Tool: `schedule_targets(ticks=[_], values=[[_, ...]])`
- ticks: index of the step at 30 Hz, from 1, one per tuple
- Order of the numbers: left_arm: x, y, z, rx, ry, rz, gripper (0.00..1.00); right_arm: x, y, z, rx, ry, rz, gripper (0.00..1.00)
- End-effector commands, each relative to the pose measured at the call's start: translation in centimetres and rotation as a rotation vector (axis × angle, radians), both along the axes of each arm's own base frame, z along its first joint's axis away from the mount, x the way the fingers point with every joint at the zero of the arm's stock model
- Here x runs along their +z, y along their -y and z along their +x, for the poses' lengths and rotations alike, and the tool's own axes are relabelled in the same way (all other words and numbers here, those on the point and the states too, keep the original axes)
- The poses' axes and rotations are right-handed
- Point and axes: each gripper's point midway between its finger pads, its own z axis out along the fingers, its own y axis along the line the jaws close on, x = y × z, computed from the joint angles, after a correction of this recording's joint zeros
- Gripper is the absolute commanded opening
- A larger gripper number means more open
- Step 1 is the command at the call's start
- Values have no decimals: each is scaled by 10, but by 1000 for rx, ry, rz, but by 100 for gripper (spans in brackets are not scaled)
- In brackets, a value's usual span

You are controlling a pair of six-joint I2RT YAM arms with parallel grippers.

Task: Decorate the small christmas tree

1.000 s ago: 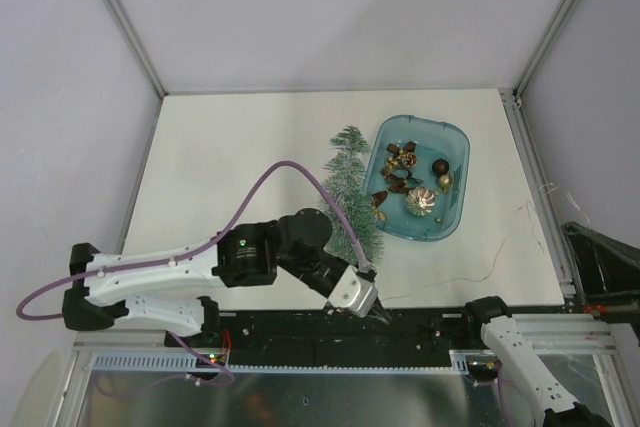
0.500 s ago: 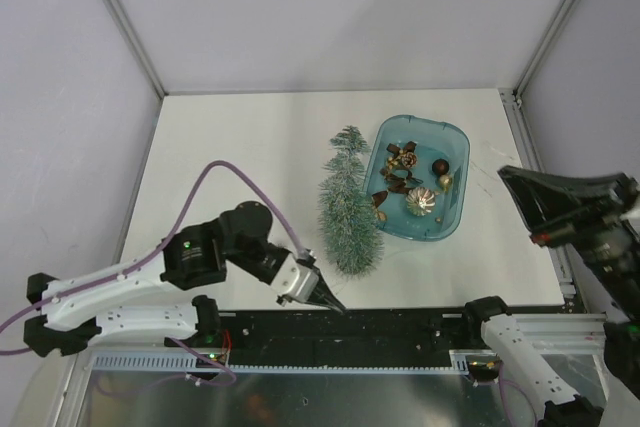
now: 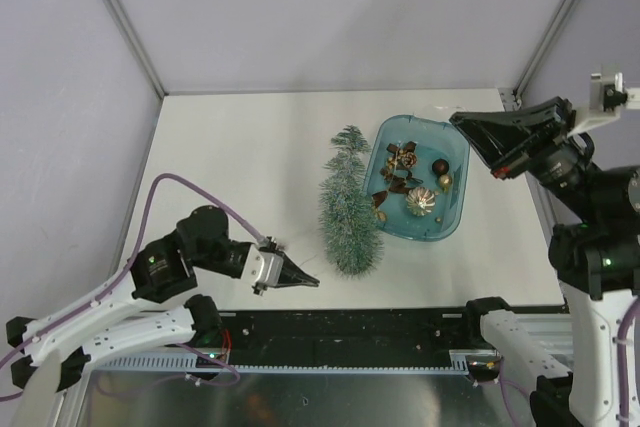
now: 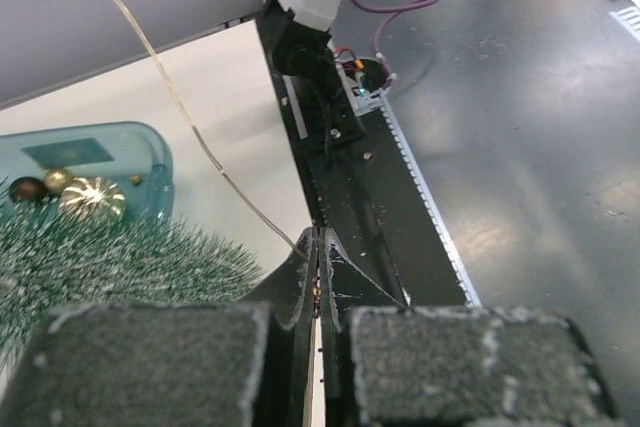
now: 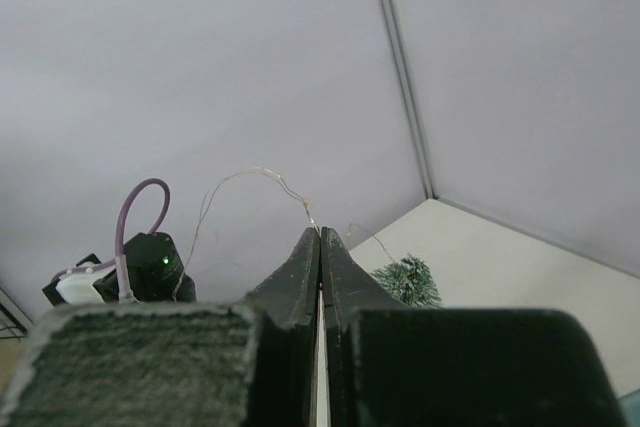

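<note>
Left jaws and right jaws clamp the thin silvery wire strand (image 4: 185,117); pulled taut it could slip free, or snag and drag the frosted-green bottle-brush christmas tree (image 3: 348,212)

Frosted-green tree (image 3: 349,217); translucent blue tray (image 3: 456,144); gold, brown ornaments (image 3: 421,201); pale wire (image 4: 196,133).

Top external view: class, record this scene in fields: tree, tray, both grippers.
small christmas tree: lying on the table, beside the tray's left side
blue tray: holds gold and brown ornaments
left gripper: shut on thin wire, low, near the tree's wide end
right gripper: shut on thin wire, raised near the tray's far right
</note>
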Motion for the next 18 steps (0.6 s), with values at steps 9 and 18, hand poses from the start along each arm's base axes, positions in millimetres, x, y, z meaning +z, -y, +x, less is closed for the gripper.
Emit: schedule_targets(ticks=[9,18], values=[[-20,-19,41,262,64,0,0,8,-30,55,34,25,-62,0],[-48,-27,59,390,3,47,0,-10,-55,119,-50,-19,-115,0]])
